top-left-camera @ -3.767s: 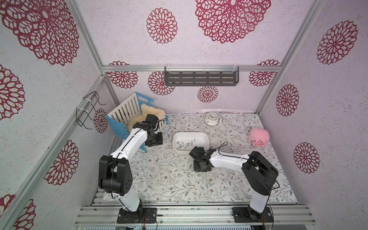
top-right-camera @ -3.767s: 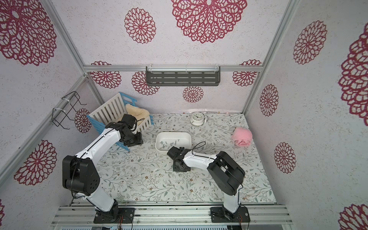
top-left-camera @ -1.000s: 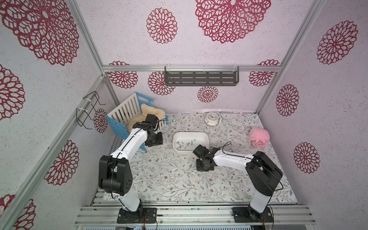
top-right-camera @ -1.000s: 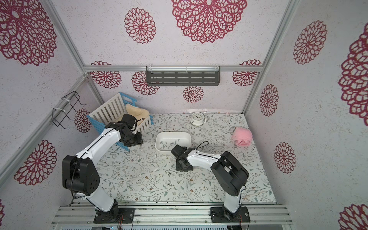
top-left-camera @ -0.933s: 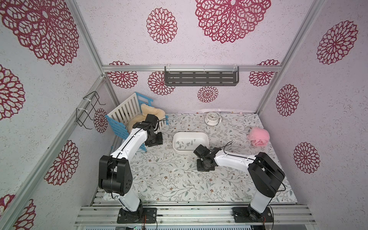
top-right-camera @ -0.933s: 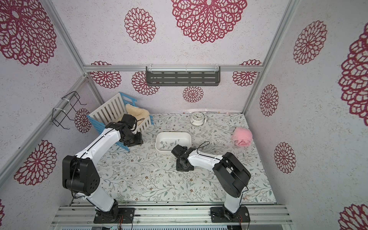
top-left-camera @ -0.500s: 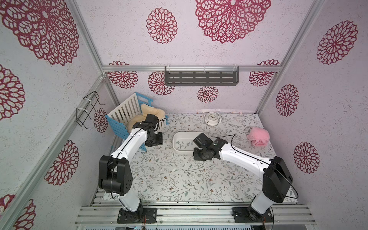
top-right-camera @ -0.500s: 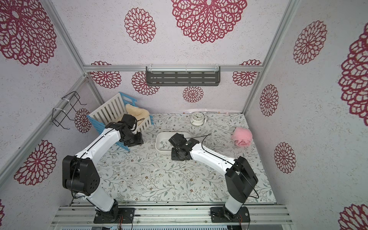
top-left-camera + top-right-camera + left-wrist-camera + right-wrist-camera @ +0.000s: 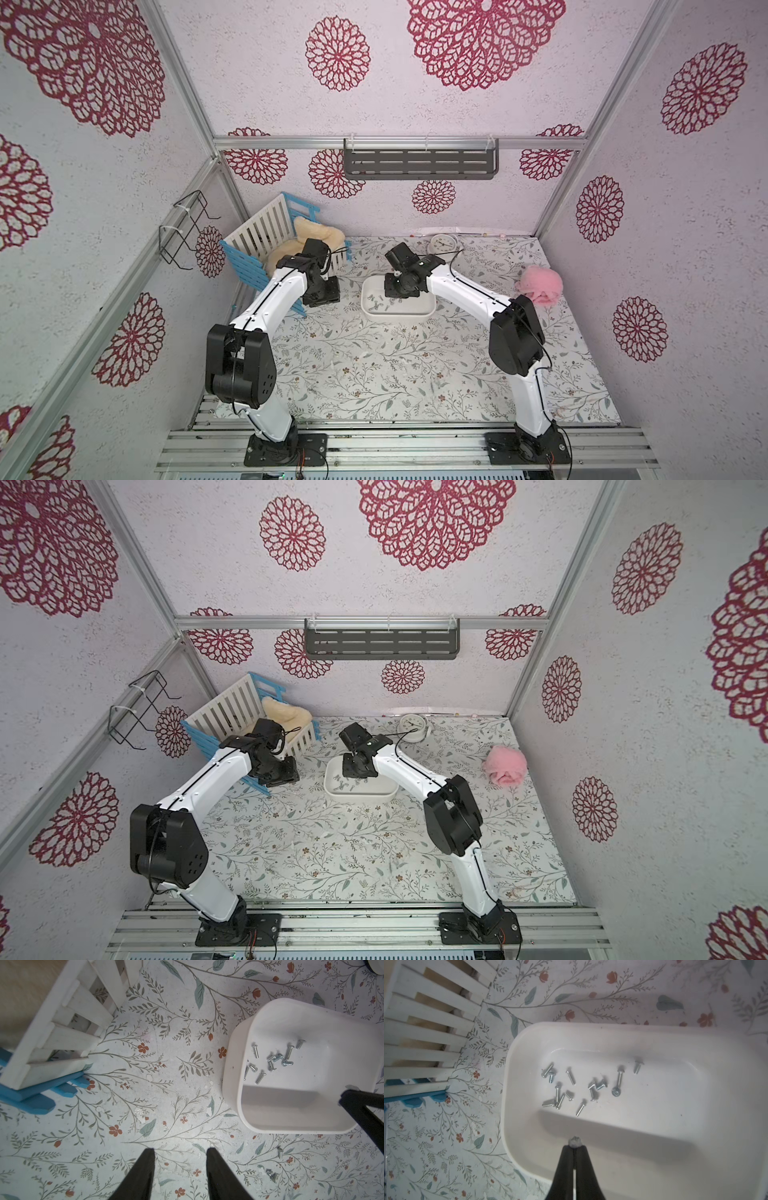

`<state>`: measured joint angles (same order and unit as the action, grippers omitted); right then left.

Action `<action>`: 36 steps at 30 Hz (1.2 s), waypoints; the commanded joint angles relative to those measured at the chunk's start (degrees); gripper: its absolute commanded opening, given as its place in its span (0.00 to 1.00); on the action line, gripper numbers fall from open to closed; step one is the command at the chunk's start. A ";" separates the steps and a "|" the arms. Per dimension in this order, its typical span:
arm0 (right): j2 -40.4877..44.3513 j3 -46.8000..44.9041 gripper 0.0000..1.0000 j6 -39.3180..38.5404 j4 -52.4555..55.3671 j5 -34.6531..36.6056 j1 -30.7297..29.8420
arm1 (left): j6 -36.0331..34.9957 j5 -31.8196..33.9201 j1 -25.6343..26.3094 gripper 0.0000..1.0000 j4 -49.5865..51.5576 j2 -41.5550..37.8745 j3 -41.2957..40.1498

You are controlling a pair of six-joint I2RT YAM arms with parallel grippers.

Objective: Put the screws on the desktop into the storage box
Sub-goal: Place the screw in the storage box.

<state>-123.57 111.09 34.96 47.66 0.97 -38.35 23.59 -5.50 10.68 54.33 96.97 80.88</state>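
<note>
Desktop [image 9: 374, 374]: pale ground, grey-green vine print, small red-brown flowers; storage box [image 9: 399, 316] plain white, the screws [image 9: 570, 1078] in it silver-grey. Slatted crate [image 9: 262, 232] at 10 o'clock of the desktop is white and blue with cream fleece [image 9: 320, 235]; fluffy ball [image 9: 540, 284] at 2 o'clock is pink. Walls [image 9: 249, 83]: speckled off-white with crimson lace medallions.

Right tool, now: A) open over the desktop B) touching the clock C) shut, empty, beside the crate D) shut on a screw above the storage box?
D: the right tool pinches a screw at its tips, over the storage box.
</note>
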 commanded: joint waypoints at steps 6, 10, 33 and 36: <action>-10.72 14.47 0.02 -1.67 5.70 -1.31 0.55 | -0.27 -0.24 -0.90 0.46 -1.31 -2.05 -0.55; -13.87 16.72 0.02 -1.26 6.41 -1.50 0.60 | -0.21 -0.53 -1.01 0.46 -1.37 -1.96 -0.55; -6.16 15.86 0.35 -0.81 7.84 4.46 -1.49 | -0.19 -0.13 -1.18 0.46 -1.41 -1.90 -0.64; -1.19 12.14 0.36 0.06 6.48 7.23 -2.68 | -0.09 -0.13 -1.19 0.46 -1.36 -1.96 -0.66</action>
<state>-134.47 124.29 34.11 55.16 3.81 -39.51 23.59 -5.54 10.04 54.06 96.97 80.73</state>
